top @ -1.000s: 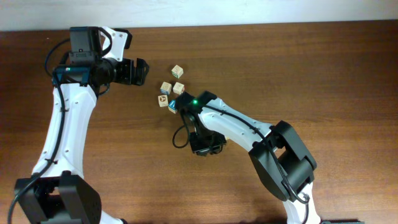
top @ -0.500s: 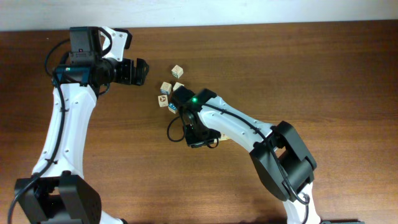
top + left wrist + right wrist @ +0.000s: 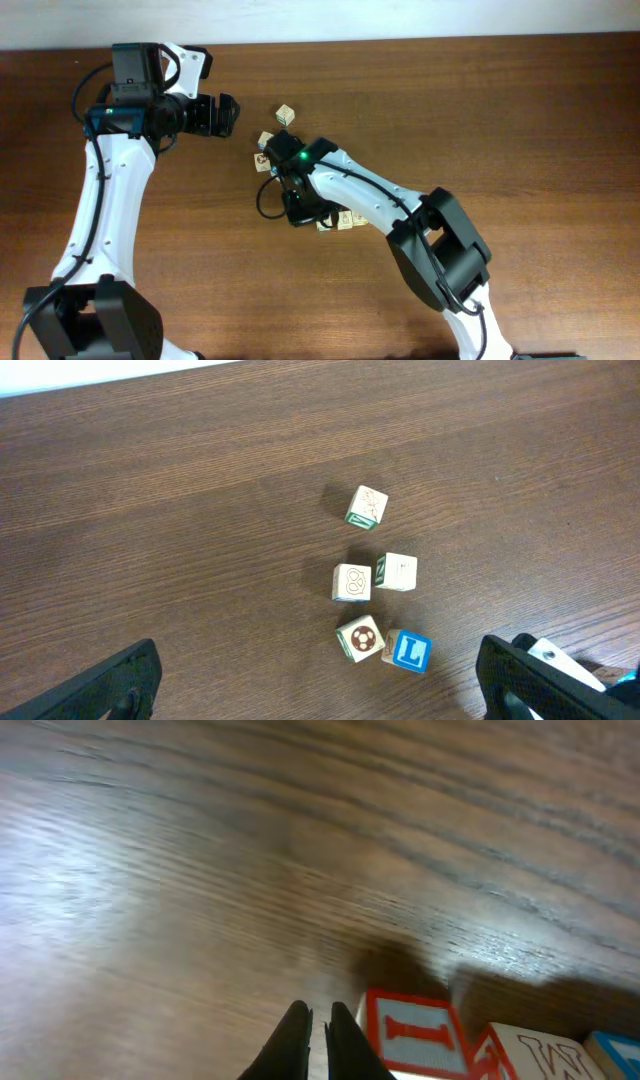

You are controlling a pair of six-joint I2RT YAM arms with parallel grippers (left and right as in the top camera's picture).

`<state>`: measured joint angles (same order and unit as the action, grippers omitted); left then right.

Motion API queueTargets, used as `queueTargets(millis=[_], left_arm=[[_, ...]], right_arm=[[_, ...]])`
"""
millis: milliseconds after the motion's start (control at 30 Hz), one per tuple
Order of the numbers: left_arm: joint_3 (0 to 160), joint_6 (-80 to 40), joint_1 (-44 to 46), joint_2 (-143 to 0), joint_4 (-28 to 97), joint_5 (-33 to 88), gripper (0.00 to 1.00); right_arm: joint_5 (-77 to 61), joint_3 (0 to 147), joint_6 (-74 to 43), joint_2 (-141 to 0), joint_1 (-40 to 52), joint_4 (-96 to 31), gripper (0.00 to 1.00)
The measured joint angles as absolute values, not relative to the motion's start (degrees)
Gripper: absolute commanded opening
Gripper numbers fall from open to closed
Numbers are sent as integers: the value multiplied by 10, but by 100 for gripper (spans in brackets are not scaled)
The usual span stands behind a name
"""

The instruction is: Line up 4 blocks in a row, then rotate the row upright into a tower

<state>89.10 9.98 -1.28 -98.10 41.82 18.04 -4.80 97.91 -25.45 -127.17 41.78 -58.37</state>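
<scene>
The left wrist view shows the blocks on the brown table: four pale beige-topped cubes (image 3: 367, 506), (image 3: 351, 582), (image 3: 397, 572) and a blue-and-white L cube (image 3: 410, 651). My left gripper (image 3: 320, 682) hangs open well above them, with nothing between its fingers. In the overhead view it sits left of the cluster (image 3: 222, 115). Three beige blocks (image 3: 286, 114), (image 3: 266, 140) show there, while the right arm covers the others. My right gripper (image 3: 315, 1012) is low over bare wood, shut on nothing, and lies under its own arm (image 3: 316, 217).
A beige cube with a red-brown football mark (image 3: 360, 637) touches the blue L cube and also shows in the overhead view (image 3: 261, 159). A red-framed I cube (image 3: 415, 1035) and a W cube (image 3: 535, 1055) lie just right of my right fingertips.
The right arm has swung up and to the left, now covering two blocks of the cluster. Its fingers have drawn closer together. The left arm has not moved.
</scene>
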Motion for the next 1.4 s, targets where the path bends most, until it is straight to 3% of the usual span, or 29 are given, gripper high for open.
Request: queueTargets(millis=[333, 467, 533, 567, 633, 933, 1100, 1400], left_arm=[[891, 100, -13, -981, 418, 180, 99], [891, 100, -13, -981, 418, 180, 99], [891, 100, -13, -981, 418, 180, 99], [891, 100, -13, -981, 418, 180, 99], [891, 100, -13, -981, 419, 180, 99], [891, 100, -3, -982, 435, 203, 99], [891, 8, 11, -999, 431, 100, 99], [891, -12, 11, -999, 431, 81, 99]], right_arm=[[-26, 979, -285, -1267, 386, -648, 5], [17, 980, -285, -1089, 345, -718, 5], [31, 987, -268, -1021, 276, -744, 4], [22, 967, -247, -1032, 236, -737, 4], [-15, 884, -209, -1043, 211, -608, 4], [-81, 766, -191, -1070, 260, -398, 4], [-83, 766, -219, -1122, 311, -380, 4], [-86, 764, -228, -1126, 315, -411, 4]])
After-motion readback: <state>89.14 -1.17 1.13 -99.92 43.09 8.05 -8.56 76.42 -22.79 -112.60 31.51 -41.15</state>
